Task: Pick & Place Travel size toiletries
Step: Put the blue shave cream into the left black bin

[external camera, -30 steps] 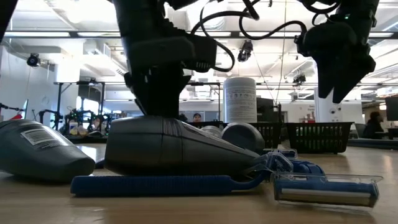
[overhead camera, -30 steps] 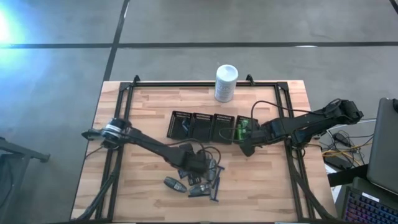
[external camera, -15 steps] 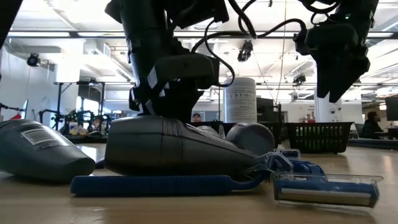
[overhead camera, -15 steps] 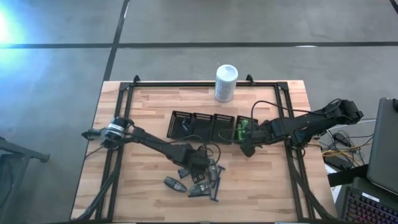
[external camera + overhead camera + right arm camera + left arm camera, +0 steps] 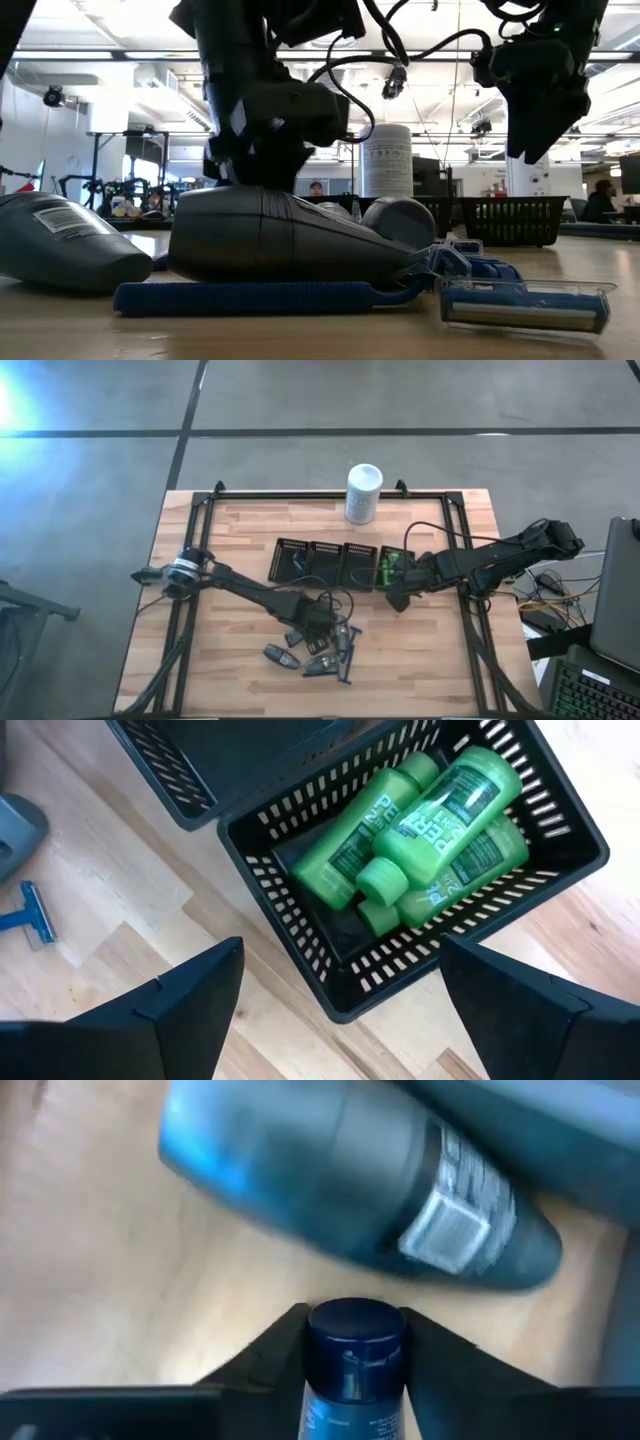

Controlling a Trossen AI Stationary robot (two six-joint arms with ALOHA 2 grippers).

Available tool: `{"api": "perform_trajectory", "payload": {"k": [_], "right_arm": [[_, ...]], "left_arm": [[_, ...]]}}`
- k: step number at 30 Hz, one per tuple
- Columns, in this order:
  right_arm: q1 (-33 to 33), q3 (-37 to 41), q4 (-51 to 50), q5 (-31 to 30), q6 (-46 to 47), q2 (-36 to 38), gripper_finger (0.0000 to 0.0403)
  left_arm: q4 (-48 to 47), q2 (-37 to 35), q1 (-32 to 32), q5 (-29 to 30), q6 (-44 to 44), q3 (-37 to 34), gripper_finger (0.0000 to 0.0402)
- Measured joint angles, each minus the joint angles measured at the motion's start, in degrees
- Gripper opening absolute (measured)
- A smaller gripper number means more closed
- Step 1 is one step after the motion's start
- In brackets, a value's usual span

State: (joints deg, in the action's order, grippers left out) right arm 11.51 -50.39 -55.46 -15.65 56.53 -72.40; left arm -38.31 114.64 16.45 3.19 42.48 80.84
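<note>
The left gripper is down at the pile of toiletries near the table's front edge, its fingers closed on either side of a small blue-capped bottle whose fine print is too small to read. Just past that bottle lies a dark grey tube on its side, carrying a silver label patch with writing that cannot be made out. In the low view another grey tube shows a barcode sticker, and a blue razor lies on the wood in front. The right gripper hovers just in front of the mesh tray's rightmost compartment, its fingers spread wide and holding nothing. That compartment holds several green bottles lying in a heap, with partial lettering "PER" readable. A white canister stands behind the tray
</note>
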Motion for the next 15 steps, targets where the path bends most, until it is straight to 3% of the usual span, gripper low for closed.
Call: {"api": "perform_trajectory", "payload": {"k": [5, 11, 15], "right_arm": [[0.00, -0.63, 1.19, -0.84, -0.24, 1.42, 0.0344], [-0.03, -0.70, 1.83, -2.52, -0.66, 4.52, 0.0356], [-0.08, -0.70, 2.10, -2.80, -0.63, 5.63, 0.0359]], "left_arm": [[-5.92, -4.94, -1.19, 1.02, 7.55, 0.98, 0.0127], [-13.25, -17.56, -5.45, 14.87, 16.43, 0.49, 0.0127], [-19.19, -23.82, -12.43, 21.32, 16.18, 0.44, 0.0133]]}}
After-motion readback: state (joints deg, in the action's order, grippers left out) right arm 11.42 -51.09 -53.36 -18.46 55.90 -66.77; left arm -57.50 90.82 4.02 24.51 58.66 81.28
